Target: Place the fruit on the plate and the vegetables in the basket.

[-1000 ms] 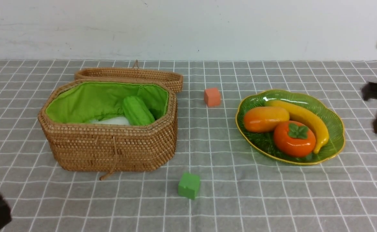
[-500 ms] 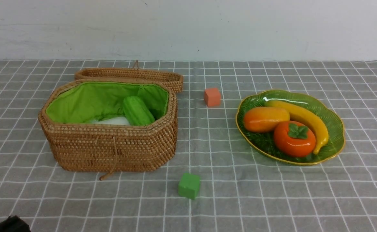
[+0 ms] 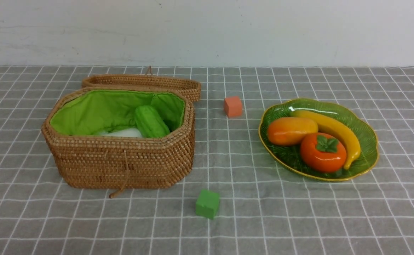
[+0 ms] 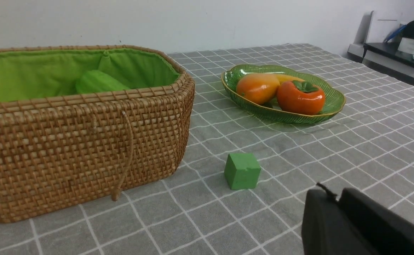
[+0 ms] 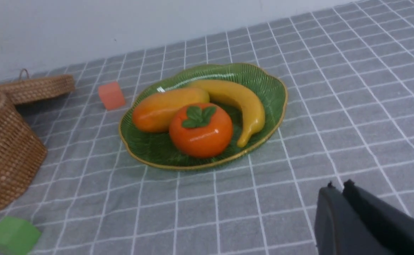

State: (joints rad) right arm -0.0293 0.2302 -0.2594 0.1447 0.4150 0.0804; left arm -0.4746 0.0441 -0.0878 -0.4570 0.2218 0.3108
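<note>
The green plate point(image 3: 368, 136) holds the persimmon point(image 3: 323, 153), the mango point(image 3: 291, 130) and the banana point(image 3: 336, 129); they also show in the right wrist view, persimmon point(image 5: 201, 130). The open woven basket point(image 3: 122, 163) holds the green gourd point(image 3: 151, 121) and the white radish point(image 3: 124, 133); the eggplant is hidden. Neither gripper shows in the front view. My left gripper point(image 4: 336, 196) is shut and empty, raised above the table. My right gripper point(image 5: 338, 187) is shut and empty, in front of the plate.
The basket's lid point(image 3: 141, 83) lies behind the basket. A small orange cube point(image 3: 233, 106) sits between basket and plate. A small green cube point(image 3: 207, 203) sits in front, also seen in the left wrist view point(image 4: 242, 171). A checked grey cloth covers the table.
Both arms have drawn back out of the front view: the right one left the right edge, the left one sank out at the lower left corner. Nothing else moved.
</note>
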